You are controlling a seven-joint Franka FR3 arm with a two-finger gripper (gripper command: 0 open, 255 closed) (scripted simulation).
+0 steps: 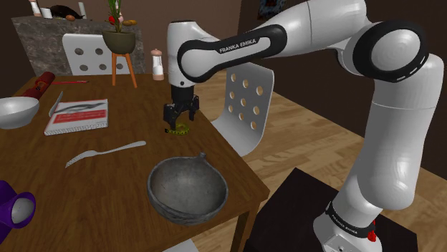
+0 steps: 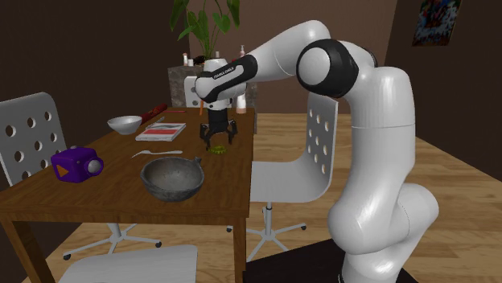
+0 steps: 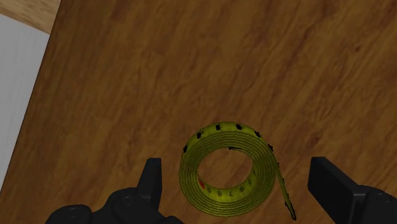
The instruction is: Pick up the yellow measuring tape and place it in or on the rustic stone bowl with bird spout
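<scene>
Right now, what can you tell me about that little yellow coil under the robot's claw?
It is a yellow measuring tape, a soft-looking ribbon rolled into a flat ring with an open middle, black marks and numbers along its band and a loose tail end sticking out. It lies flat on the brown wooden table, near the edge. The open black gripper hangs over it, one finger on each side, neither touching it.

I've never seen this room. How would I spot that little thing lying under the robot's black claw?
Find the brown wooden table beside the white robot arm. Near its edge, just past the grey stone bowl, a measuring tape lies under the open black gripper. It is the only yellow-green thing on the table: a flat coil with black marks.
</scene>
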